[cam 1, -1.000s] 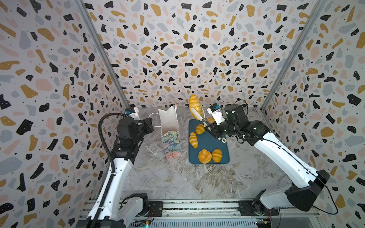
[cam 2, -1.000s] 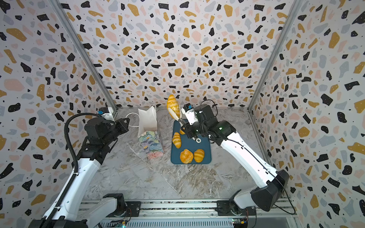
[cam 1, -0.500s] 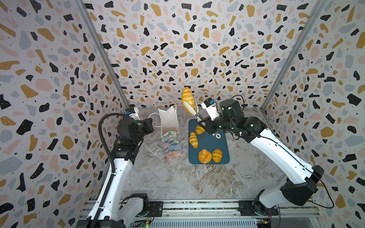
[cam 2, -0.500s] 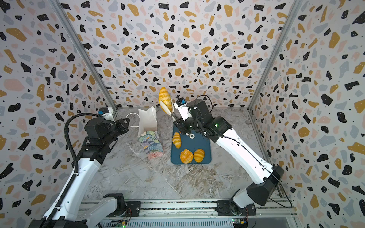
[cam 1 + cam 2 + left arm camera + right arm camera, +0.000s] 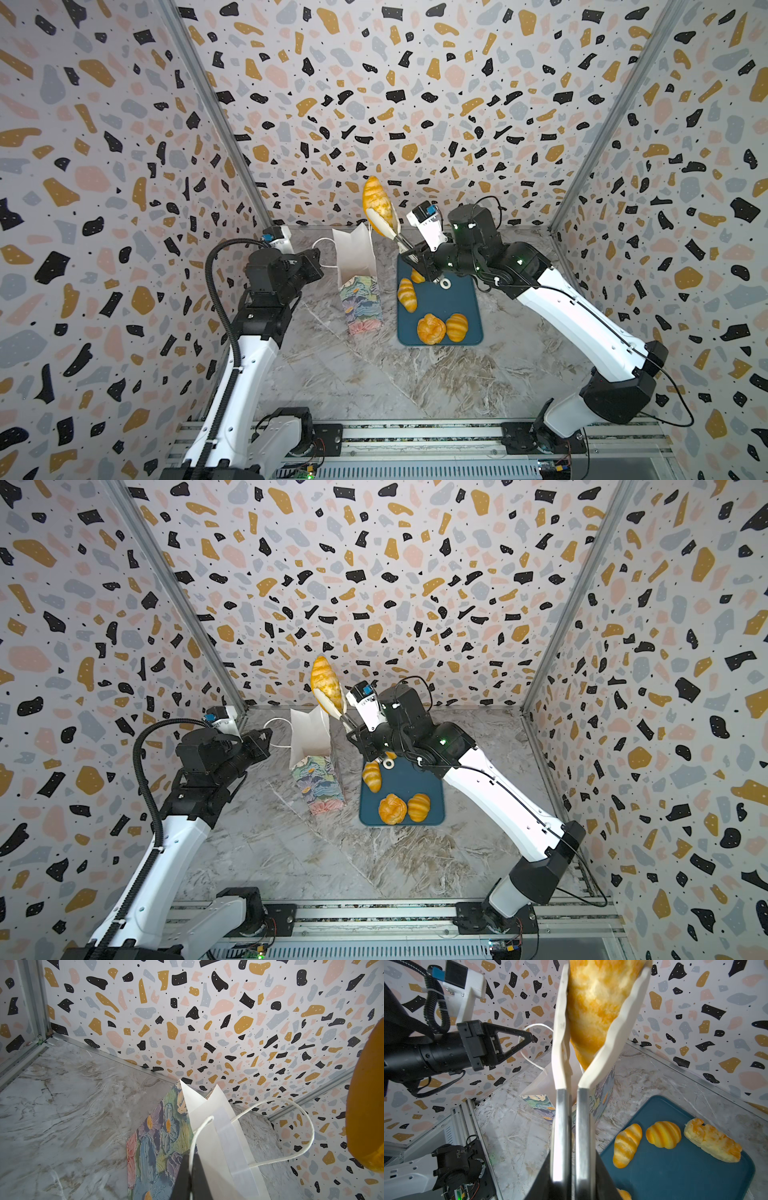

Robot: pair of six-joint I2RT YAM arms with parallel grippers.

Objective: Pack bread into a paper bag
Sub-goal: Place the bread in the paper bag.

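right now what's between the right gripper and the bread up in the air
A pair of tongs: the right gripper is shut on their metal handles, and their white tips clamp the bread. The right wrist view shows it best.

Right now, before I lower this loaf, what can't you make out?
Paper bag interior: both top views show only its white inner wall; its own sides hide the bottom.
Loaf in the tongs: tip cut off by the right wrist view's edge; a blurred orange edge in the left wrist view.
Bread piece at the tray's far end: mostly hidden under the right arm in both top views.
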